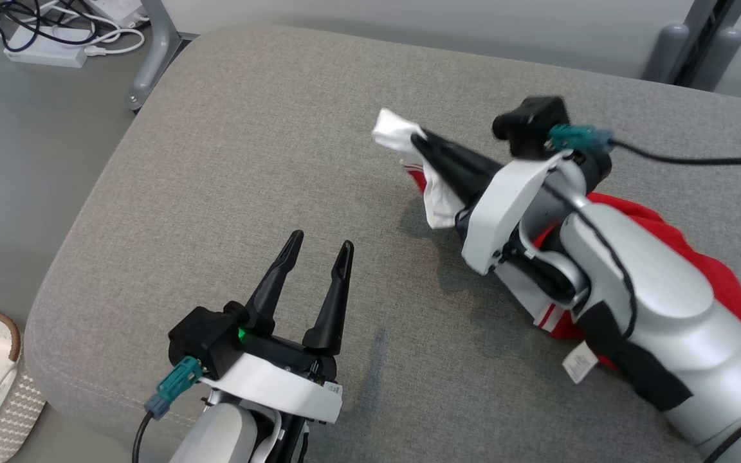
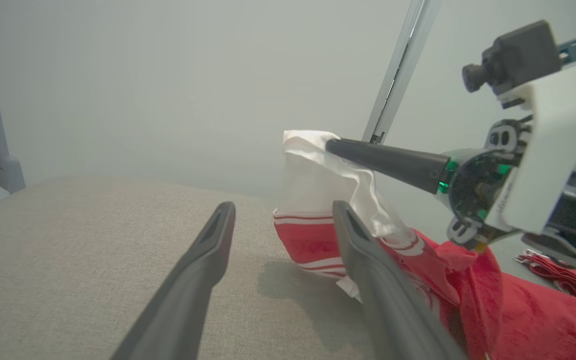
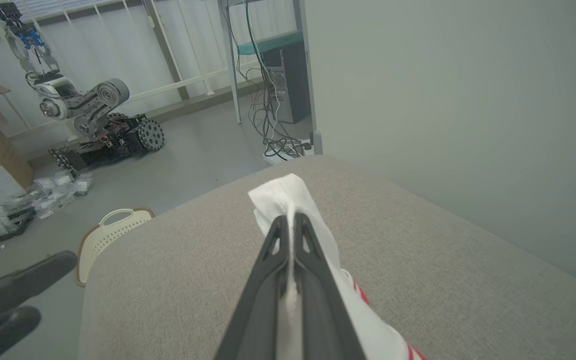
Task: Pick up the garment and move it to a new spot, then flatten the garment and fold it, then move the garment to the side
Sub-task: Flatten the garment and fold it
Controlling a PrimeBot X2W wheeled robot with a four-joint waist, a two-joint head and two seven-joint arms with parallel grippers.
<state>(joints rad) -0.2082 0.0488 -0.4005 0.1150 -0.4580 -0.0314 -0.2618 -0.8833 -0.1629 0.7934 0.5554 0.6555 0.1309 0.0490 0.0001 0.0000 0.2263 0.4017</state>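
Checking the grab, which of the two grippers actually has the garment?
The right gripper, its fingers shut on the white end of the garment; the left gripper stands open and holds nothing.

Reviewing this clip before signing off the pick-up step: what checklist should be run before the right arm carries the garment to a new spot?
1. Grip: right gripper shut on red-and-white garment, at its white end: ok.
2. Garment fully off the gray cushion: not ok, red part lies on it.
3. Free arm: left gripper open, holding nothing: ok.
4. It stands apart from the garment: ok.
5. Grip firm enough to carry: cannot tell.
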